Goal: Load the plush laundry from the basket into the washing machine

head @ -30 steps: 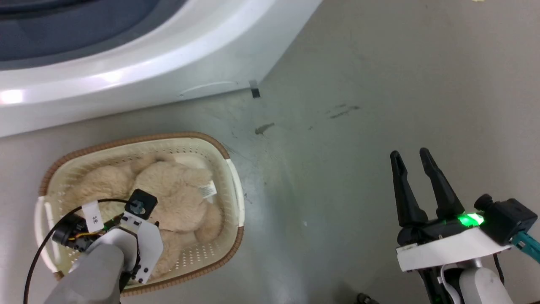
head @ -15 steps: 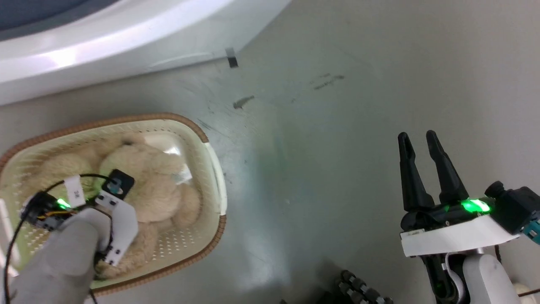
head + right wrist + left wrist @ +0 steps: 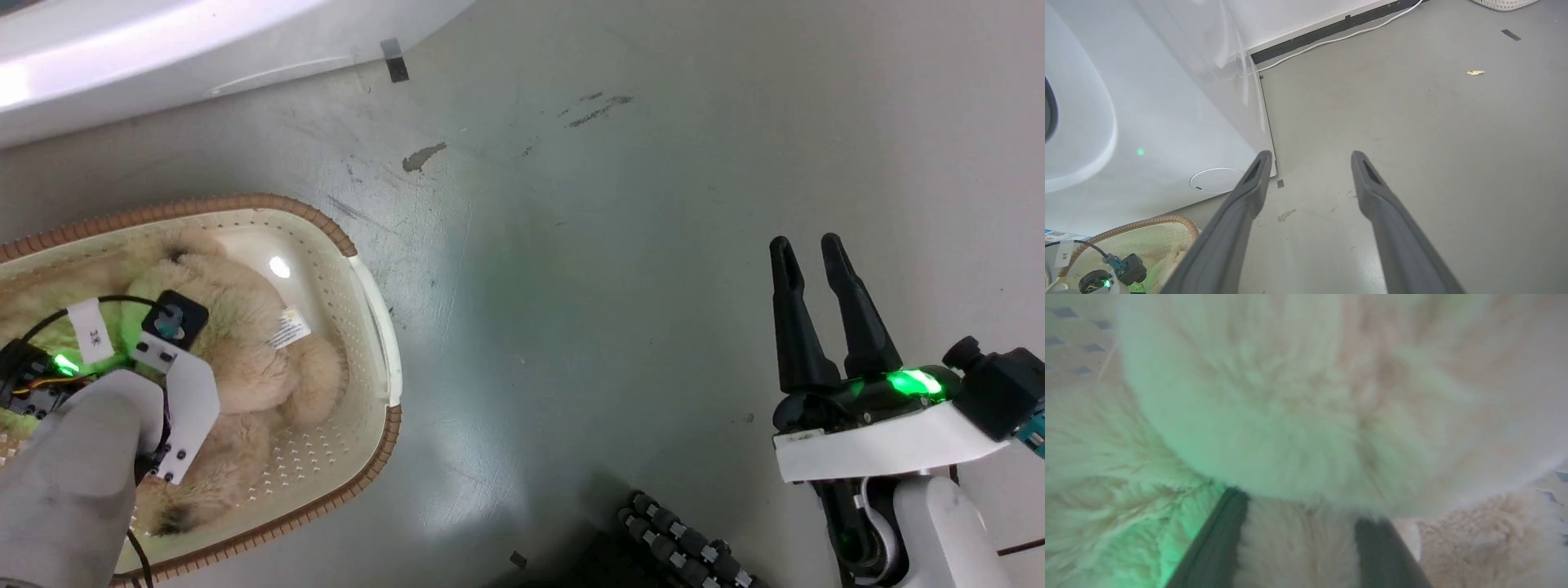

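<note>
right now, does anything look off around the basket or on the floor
Nothing spilled or damaged: the plush laundry lies inside the basket. Only the floor looks untidy, with dark scuff marks and a smudge near the washing machine, plus a small yellowish scrap.

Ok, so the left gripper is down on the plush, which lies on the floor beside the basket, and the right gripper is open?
Not quite. The head view shows the plush laundry inside the basket, not on the floor beside it. The rest is right.
</note>
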Available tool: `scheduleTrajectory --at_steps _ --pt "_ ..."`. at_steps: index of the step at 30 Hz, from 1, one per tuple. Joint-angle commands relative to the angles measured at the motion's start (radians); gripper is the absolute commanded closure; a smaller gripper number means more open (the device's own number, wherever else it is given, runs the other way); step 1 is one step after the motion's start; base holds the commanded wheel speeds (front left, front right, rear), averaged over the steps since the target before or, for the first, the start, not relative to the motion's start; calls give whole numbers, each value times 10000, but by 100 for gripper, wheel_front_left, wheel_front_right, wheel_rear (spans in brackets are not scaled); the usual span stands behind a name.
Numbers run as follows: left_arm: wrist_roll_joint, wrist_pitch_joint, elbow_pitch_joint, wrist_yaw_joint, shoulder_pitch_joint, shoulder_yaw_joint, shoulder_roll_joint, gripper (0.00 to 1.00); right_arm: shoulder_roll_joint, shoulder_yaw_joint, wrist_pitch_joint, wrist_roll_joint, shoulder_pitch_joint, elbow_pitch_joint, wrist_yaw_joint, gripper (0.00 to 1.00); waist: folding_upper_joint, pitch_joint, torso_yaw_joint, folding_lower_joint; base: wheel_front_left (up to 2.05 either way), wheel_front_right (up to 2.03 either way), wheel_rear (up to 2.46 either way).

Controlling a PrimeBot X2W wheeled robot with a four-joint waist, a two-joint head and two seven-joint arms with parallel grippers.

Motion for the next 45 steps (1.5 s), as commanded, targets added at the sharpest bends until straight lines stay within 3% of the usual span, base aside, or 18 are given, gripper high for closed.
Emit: scheduleTrajectory --at_steps 1,9,12,21,26,35,45 --pt "0 -64 50 -23 170 -133 30 100 -8 -49 -86 -6 -158 53 8 0 -1 -81 -6 0 0 0 0" --pt "-268 -917 -139 -17 518 -179 -233 100 -8 -315 -86 -335 -39 207 8 0 -1 -964 216 0 0 0 0" --pt "-557 -1596 -231 171 666 57 -453 100 -8 -444 -86 -531 37 253 8 0 -1 -1441 347 0 0 0 0" --pt "-753 -3384 -196 468 1634 7 -1192 100 -8 -767 -86 -1479 601 457 8 0 -1 -3586 943 0 0 0 0" --pt "-897 -3862 -694 702 2256 116 -1546 100 -8 -1079 -86 -1925 1081 479 8 0 -1 -4724 1383 0 0 0 0" --pt "-1199 -3910 -4031 1606 4312 1318 -1833 100 -8 -1467 -86 -2344 1745 477 8 0 -1 -6399 1951 0 0 0 0" --pt "-344 -3912 -7850 2203 6130 2665 -1920 100 -8 -1860 -86 -2584 2241 334 8 0 -1 -7327 2482 0 0 0 0"
